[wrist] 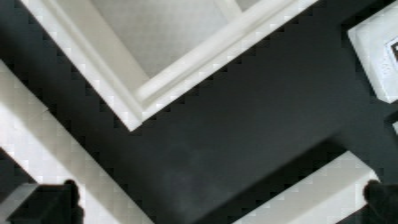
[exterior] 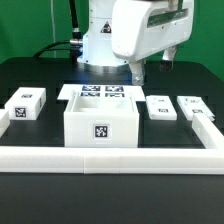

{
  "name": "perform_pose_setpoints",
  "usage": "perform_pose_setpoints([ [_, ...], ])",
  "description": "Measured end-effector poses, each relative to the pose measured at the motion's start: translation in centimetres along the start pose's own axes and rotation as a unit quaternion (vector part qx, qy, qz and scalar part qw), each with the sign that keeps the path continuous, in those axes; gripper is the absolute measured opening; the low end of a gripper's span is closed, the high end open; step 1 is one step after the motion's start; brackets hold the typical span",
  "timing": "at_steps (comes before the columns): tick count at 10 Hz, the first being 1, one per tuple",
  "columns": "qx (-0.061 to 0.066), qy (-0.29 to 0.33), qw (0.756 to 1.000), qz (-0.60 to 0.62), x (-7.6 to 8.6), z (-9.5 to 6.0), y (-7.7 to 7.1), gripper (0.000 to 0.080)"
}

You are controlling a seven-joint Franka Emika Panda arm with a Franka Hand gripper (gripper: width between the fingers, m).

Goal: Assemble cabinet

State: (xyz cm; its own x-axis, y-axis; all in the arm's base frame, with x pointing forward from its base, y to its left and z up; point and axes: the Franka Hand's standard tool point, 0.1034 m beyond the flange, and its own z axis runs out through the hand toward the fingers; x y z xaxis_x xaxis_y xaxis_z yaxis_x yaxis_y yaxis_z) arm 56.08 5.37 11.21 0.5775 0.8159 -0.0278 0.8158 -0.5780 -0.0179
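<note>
While the gripper (exterior: 138, 72) is held above the black table (exterior: 40, 80), beside the cabinet (exterior: 100, 125) toward the exterior view's right, its fingers (wrist: 45, 203) are seen spread wide with nothing between them. The cabinet is set mid-table, open side up, just in front of the marker board (exterior: 100, 92); small white blocks (exterior: 25, 105) are placed either side.

The cabinet (exterior: 100, 122) was a white, boxy plastic body, the largest piece on the black surface (exterior: 45, 135). It stood upright and square to the surface's near edge, resting flat on its base. Its hollow compartment opened upward, and the walls formed a thick rim around it. A square black-and-white tag (exterior: 100, 131) sat centred on the face toward the near edge. The body lay near the middle of the surface, about midway between the exterior view's left and right edges. Nothing gripped it.
</note>
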Motion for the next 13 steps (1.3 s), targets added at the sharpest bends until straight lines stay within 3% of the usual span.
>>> perform_pose_setpoints([
  [9, -0.002, 0.000, 1.000, -0.008, 0.0, -0.1, 0.0, 0.0798],
  [11, -0.028, 0.010, 0.996, -0.081, -1.0, 0.0, -1.3, 0.0798],
  [13, -0.020, 0.003, 0.994, -0.110, -2.3, 0.8, -2.2, 0.0798],
])
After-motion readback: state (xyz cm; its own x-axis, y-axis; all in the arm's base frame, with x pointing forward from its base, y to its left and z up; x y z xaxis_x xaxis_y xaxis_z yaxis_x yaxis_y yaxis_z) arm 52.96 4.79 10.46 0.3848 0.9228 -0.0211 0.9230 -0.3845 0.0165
